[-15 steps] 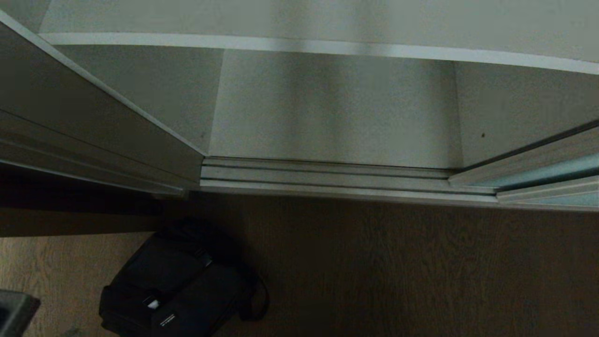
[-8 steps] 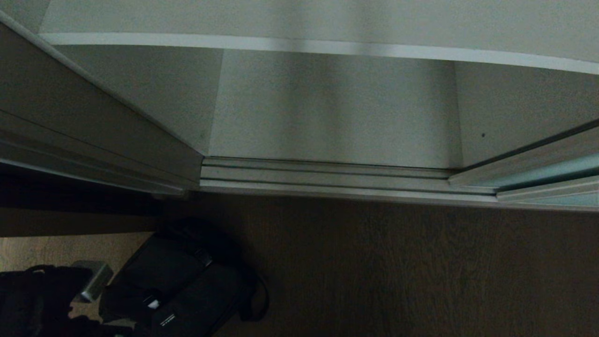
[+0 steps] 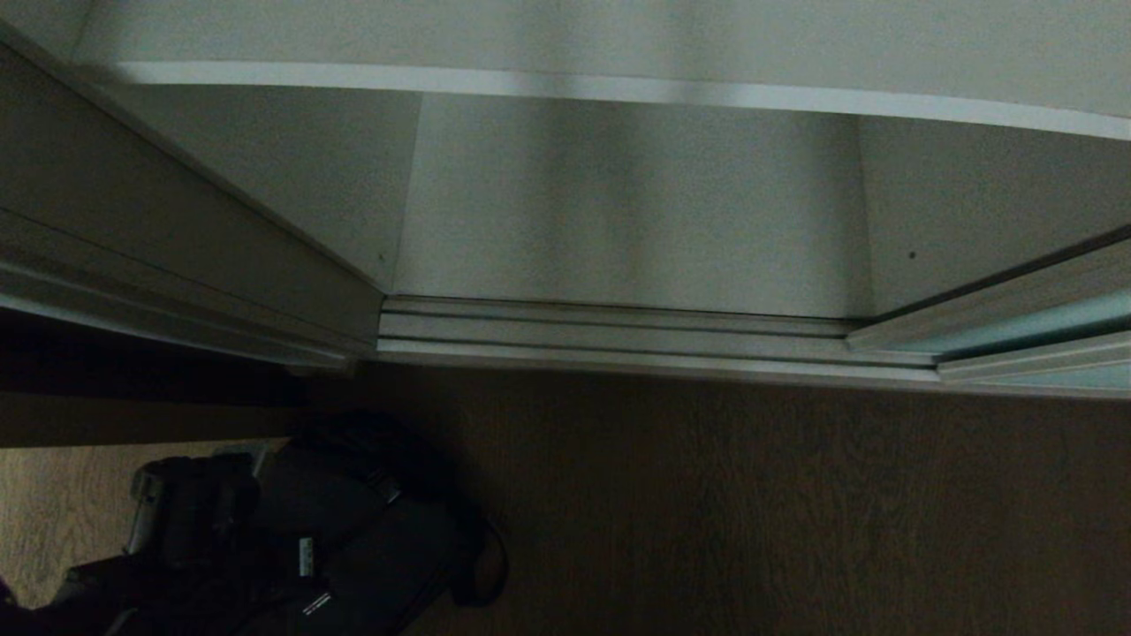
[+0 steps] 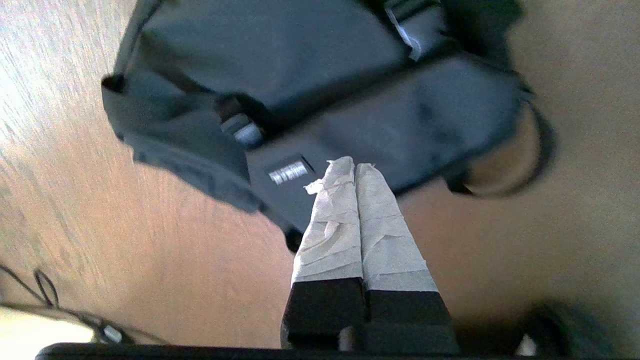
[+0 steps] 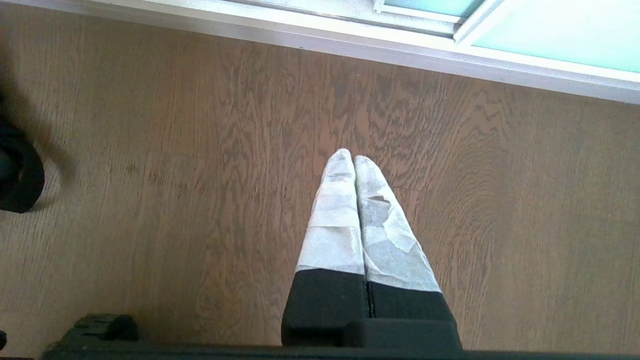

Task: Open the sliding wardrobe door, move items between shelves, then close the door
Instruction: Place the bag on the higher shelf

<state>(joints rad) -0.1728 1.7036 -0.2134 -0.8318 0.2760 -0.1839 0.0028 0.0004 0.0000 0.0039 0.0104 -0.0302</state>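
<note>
Wood-grain flooring [image 3: 751, 512] fills the near half of your head view, with the wardrobe standing open beyond the ridged silver floor track [image 3: 618, 331]. You see the sliding wardrobe door [image 3: 1034, 331] pushed to the far right, its pale blue-green glass in a silver frame. One of the shelves [image 3: 618, 88] spans the far side as a wide board with a paler front edge. At near left, your left tool [image 4: 354, 167] hangs over a black bag [image 3: 371, 530] lying on the floor, taped fingers [image 4: 382, 225] pressed together with nothing between them. Your right tool [image 5: 348, 157] points at bare floor, likewise closed and empty.
</note>
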